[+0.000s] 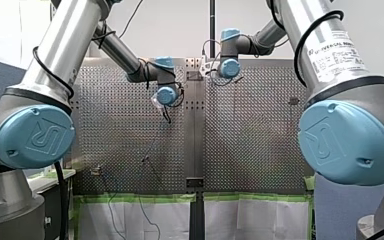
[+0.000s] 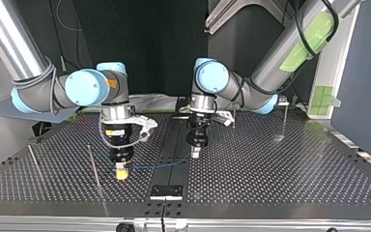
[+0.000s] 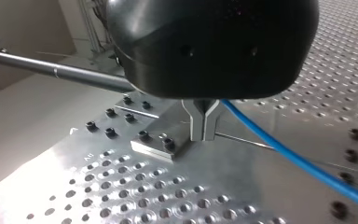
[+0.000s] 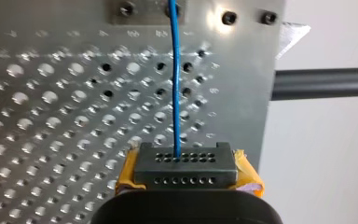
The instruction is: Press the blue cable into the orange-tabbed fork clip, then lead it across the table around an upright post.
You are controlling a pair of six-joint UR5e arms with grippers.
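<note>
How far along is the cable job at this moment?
Early. Done: the blue cable is stretched between my left pincer and my right pincer. In hand: both are shut on it. Left: I cannot make out the fork clip, so no seating shows, and the cable rounds no upright post.

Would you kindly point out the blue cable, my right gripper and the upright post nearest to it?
blue cable (image 4: 175,84), right wrist view, on the straight run ahead of the gripper.
my right gripper (image 2: 121,175), top view, between its yellow pad tips.
upright post (image 2: 93,166), top view, mid-shaft.
</note>
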